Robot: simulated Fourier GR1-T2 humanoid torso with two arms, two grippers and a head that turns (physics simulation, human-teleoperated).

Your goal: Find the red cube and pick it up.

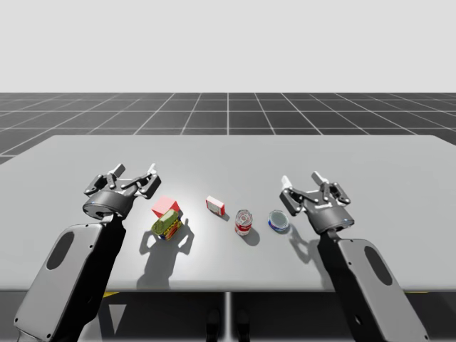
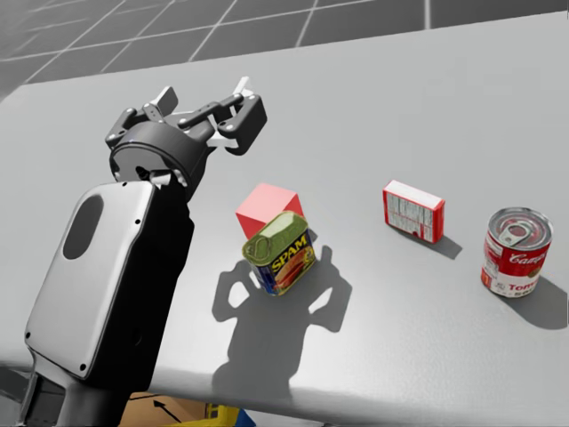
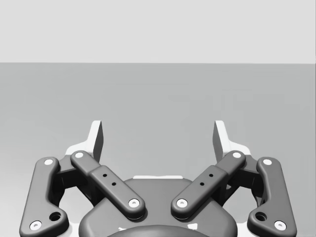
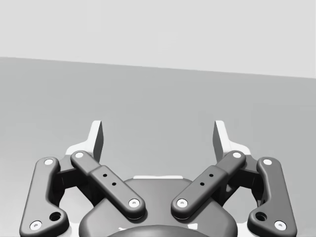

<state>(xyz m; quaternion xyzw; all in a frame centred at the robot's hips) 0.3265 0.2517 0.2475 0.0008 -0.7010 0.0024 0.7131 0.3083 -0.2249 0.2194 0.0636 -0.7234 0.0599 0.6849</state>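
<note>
The red cube (image 1: 165,207) (image 2: 264,207) rests on the grey table (image 1: 228,153), touching a yellow and blue rectangular tin (image 1: 165,226) (image 2: 280,253) in front of it. My left gripper (image 1: 132,180) (image 2: 206,108) (image 3: 158,136) hovers open, to the left of the cube and slightly beyond it, with nothing between its fingers. My right gripper (image 1: 302,184) (image 4: 158,136) is open too, over the table's right half, well away from the cube.
A small red and white box (image 1: 215,206) (image 2: 413,211) lies right of the cube. Further right stand a red and white can (image 1: 244,222) (image 2: 516,252) and a low blue round tin (image 1: 278,221), the latter just before my right gripper.
</note>
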